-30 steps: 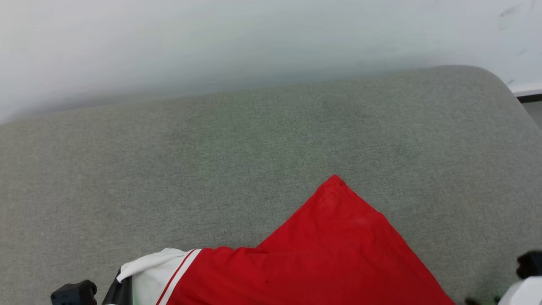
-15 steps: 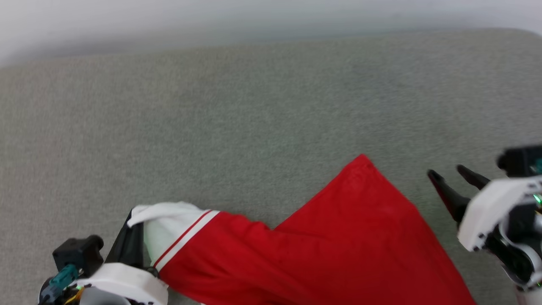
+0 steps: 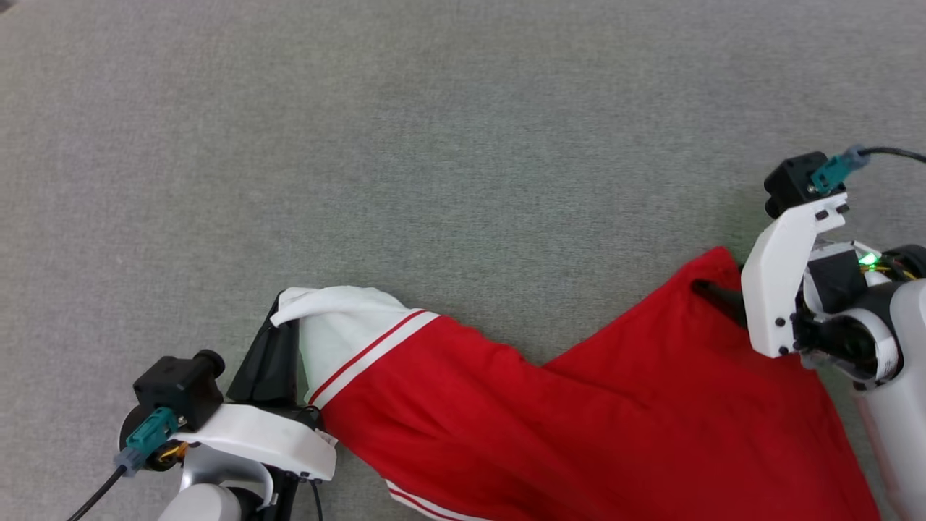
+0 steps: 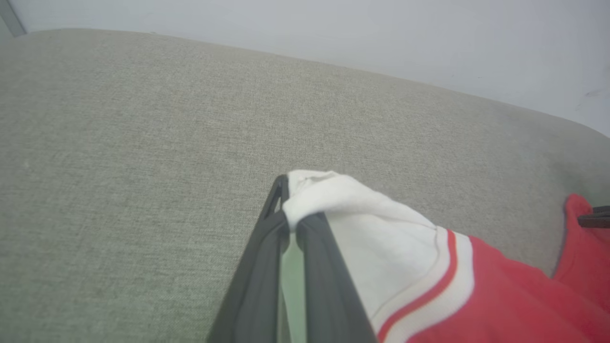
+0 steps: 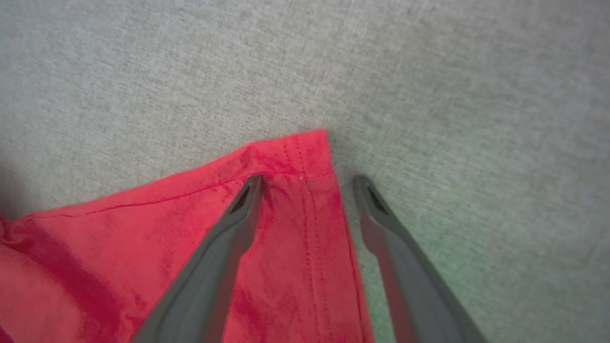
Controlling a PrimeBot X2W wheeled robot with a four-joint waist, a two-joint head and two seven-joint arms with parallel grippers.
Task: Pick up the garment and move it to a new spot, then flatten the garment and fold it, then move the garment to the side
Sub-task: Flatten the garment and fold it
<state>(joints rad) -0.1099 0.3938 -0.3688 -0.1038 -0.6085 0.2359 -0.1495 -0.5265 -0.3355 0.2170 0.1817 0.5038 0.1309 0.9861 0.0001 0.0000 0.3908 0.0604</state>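
Right gripper, fingers spread, has closed in to straddle the hem corner of the red white-sleeved jersey T-shirt on grey upholstery, left gripper pinching its sleeve: probably ready to stretch it flat.

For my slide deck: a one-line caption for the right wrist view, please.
Open right gripper straddling the hemmed corner of the red garment on grey fabric.

The right gripper, a moment ago off to one side of the garment, now sits at its red hem corner, jaws spread, one finger on the cloth and the other on the grey cushion just beside that corner.
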